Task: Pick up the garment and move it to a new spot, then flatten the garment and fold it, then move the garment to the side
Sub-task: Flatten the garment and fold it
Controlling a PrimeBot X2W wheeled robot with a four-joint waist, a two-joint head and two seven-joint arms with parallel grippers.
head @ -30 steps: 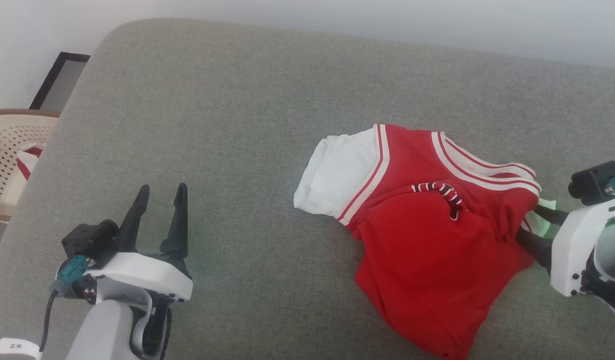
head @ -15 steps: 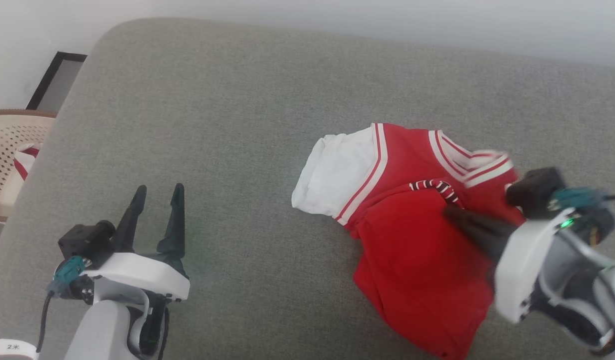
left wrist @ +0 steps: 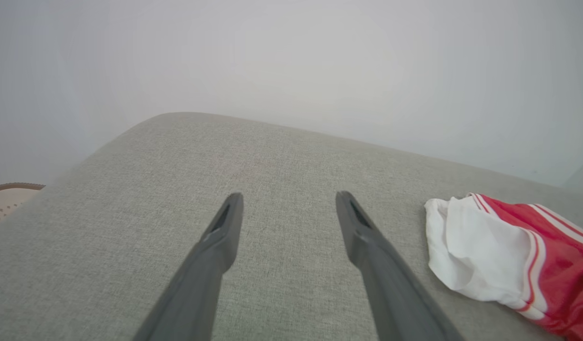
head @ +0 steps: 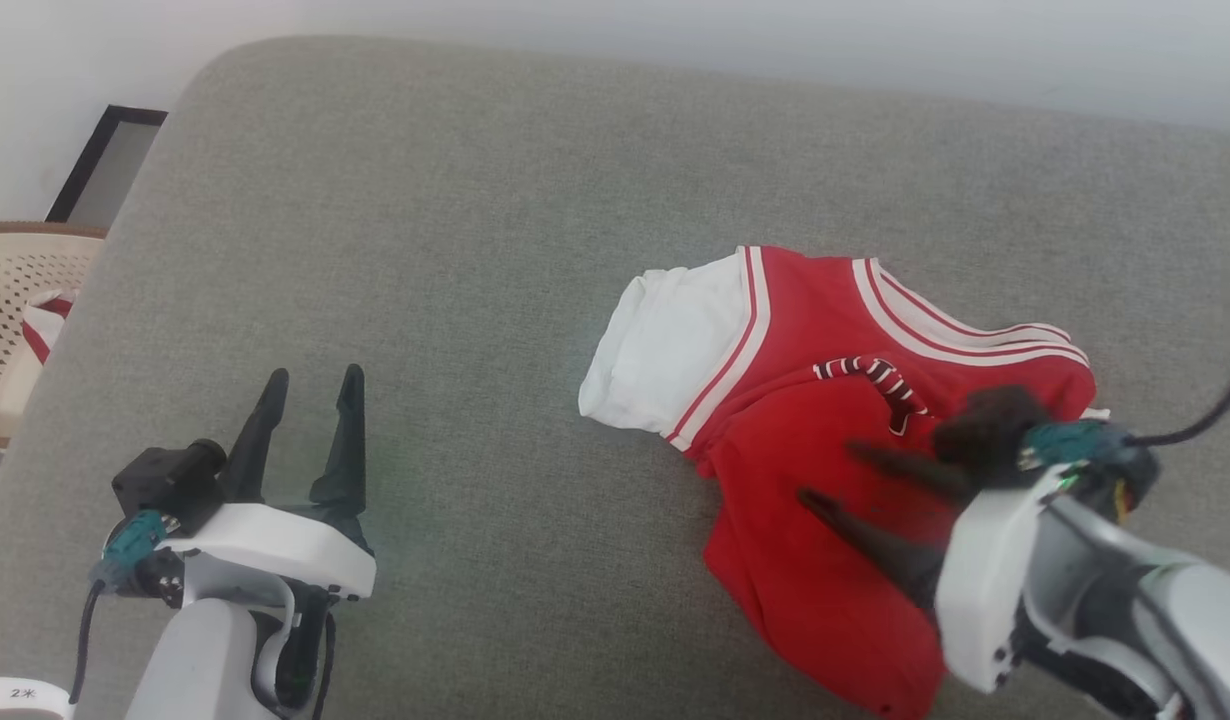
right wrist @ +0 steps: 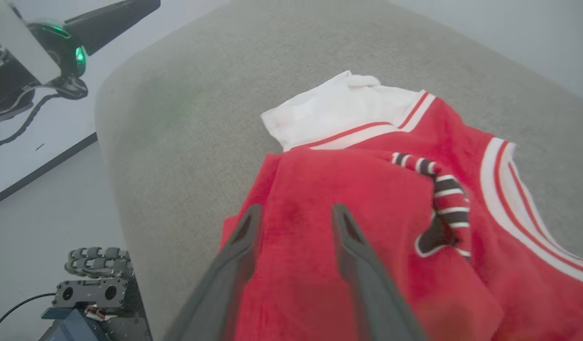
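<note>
The garment [head: 815, 330] is a red jersey with a white sleeve and striped trim. It lies crumpled on the right half of the grey cushion [head: 475, 200]. My right gripper [head: 825, 472] hovers over its red lower part, fingers apart with nothing between them. The right wrist view shows those fingers [right wrist: 296, 208] spread just above the red cloth [right wrist: 348, 166]. My left gripper [head: 314, 373] stands open over bare cushion at the lower left, well clear of the garment. In the left wrist view its fingers [left wrist: 289, 195] frame bare cushion, with the garment's white sleeve [left wrist: 481, 251] to the right.
A beige perforated basket [head: 15, 300] holding a red-and-white cloth scrap stands off the cushion's left edge, near a dark frame [head: 105, 160] by the wall. The right wrist view shows floor and robot base parts [right wrist: 97, 265] beyond the cushion's rounded edge.
My right gripper swung from the garment's right edge to above its red middle, and its fingers now stand apart. The garment's right shoulder rose briefly and has settled back.
</note>
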